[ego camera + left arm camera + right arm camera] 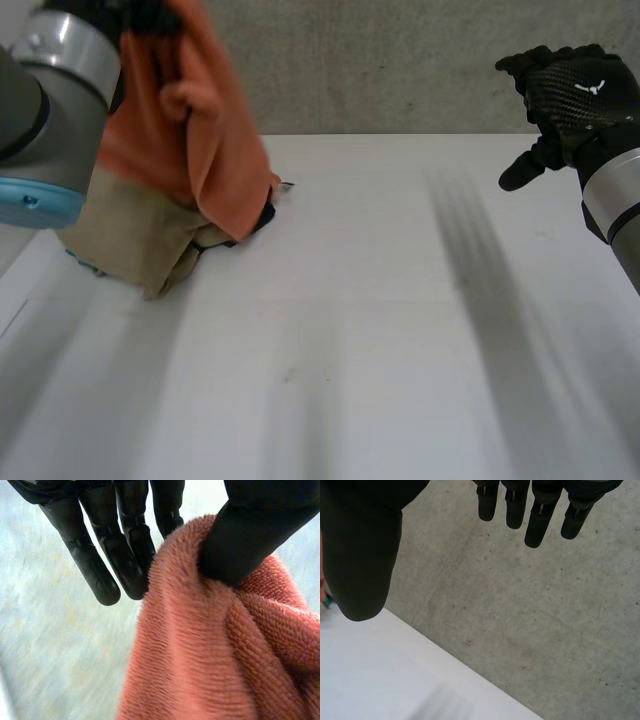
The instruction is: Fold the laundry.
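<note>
My left hand [255, 530] pinches the towel [200, 655] between thumb and fingers (it hangs below the hand, over a tan cloth [135, 235]). My right hand [570, 95], well apart, has straight, spread fingers.

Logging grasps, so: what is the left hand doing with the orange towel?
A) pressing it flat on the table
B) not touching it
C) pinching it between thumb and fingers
C: in the left wrist view the left hand clamps a fold of the orange towel between thumb and fingers.
</note>
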